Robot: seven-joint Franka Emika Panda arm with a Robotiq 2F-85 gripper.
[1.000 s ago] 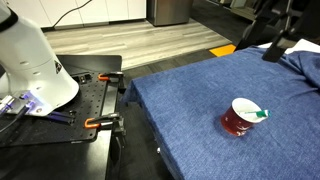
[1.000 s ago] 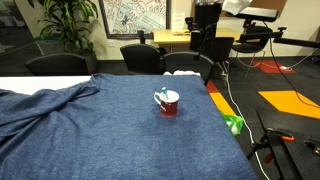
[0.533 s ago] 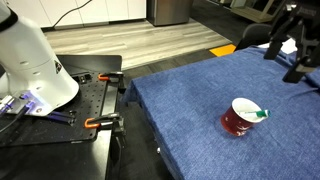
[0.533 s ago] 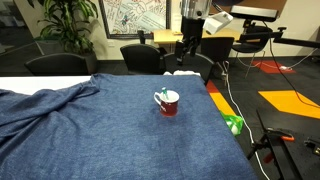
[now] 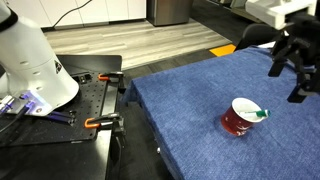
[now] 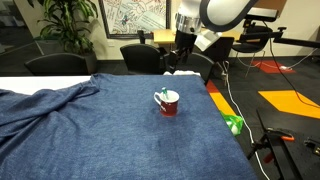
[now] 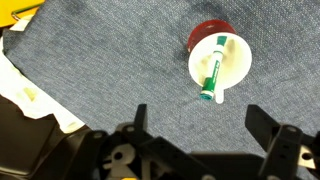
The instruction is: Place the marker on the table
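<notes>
The marker [image 7: 212,68], white with a green cap end, lies in the dark red cup [image 7: 222,62] with the white inside, its cap end poking over the rim. The cup stands upright on the blue denim-covered table [image 7: 100,70]. Cup [image 5: 240,117] and marker [image 5: 259,113] show in both exterior views, cup [image 6: 168,102] and marker [image 6: 161,95]. My gripper [image 7: 199,120] is open and empty, hanging in the air beyond the cup near the table's far edge [image 5: 291,78] [image 6: 181,57], apart from cup and marker.
A black perforated cart [image 5: 85,105] with orange clamps and the white robot base [image 5: 30,60] stand beside the table. The cloth is bunched up at one end [image 6: 45,98]. Office chairs [image 6: 140,57] stand behind the table. A green object [image 6: 233,124] lies on the floor.
My arm has swung in over the table's far edge and come lower and closer to the cup. The gripper stays open. Cup and marker have not moved.
</notes>
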